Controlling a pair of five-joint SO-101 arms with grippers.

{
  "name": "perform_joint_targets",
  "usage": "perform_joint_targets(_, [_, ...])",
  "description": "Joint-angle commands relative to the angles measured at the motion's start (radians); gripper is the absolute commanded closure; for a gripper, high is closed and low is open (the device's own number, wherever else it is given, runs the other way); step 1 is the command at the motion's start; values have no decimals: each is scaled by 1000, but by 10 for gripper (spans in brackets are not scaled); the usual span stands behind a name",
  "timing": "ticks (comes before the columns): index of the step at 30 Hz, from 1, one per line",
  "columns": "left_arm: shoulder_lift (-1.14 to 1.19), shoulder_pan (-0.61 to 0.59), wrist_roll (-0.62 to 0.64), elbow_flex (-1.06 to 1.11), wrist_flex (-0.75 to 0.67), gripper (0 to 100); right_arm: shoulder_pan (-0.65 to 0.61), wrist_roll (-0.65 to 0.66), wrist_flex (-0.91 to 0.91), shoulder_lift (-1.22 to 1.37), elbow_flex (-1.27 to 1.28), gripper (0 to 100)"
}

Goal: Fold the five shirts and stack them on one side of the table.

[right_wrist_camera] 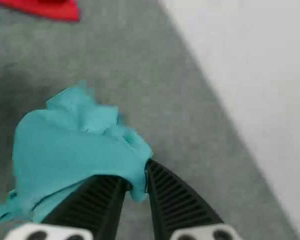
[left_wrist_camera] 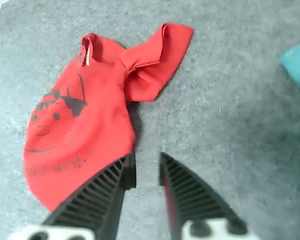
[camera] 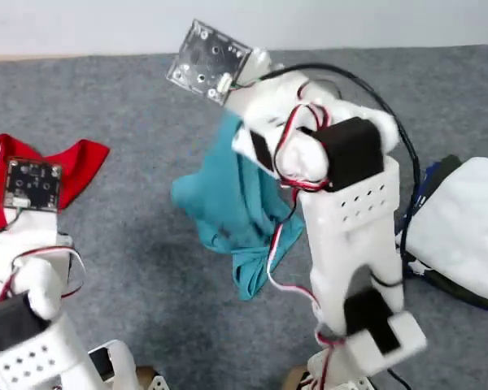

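Teal shirt pinched between right gripper fingers, bunched just ahead; red shirt just beyond narrowly parted left gripper.

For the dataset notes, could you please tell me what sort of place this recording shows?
Probably a robotics lab bench set up for cloth folding: a grey felt-covered table against a plain pale wall, two white arms, and loose garments such as the red shirt and teal shirt.

Grey table bears red shirt, white shirt, perhaps part of teal shirt.
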Motion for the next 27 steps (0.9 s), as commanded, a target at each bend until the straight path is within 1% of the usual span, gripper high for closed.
perform_joint_targets(1, [120, 6, 46, -50, -21, 885, -58, -51, 41, -203, 290, 988])
perform_joint_targets(3, [206, 14, 71, -111, -21, 885, -77, -63, 41, -288, 434, 988])
perform_joint_targets(5, [298, 46, 97, -180, -21, 885, -88, -69, 41, -363, 578, 988])
perform_joint_targets(10, [532, 207, 149, -346, -14, 885, -91, -69, 38, -498, 873, 988])
perform_joint_targets(14, [715, 365, 157, -469, 6, 882, -87, -66, 38, -579, 1008, 988])
perform_joint_targets(19, [919, 517, 157, -601, 15, 879, -76, -66, 38, -650, 1096, 988])
perform_joint_targets(23, [1045, 638, 155, -716, 77, 829, 18, -63, 38, -688, 1169, 988])
perform_joint_targets(27, [1145, 721, 155, -796, 91, 811, 142, -61, 38, -737, 1186, 988])
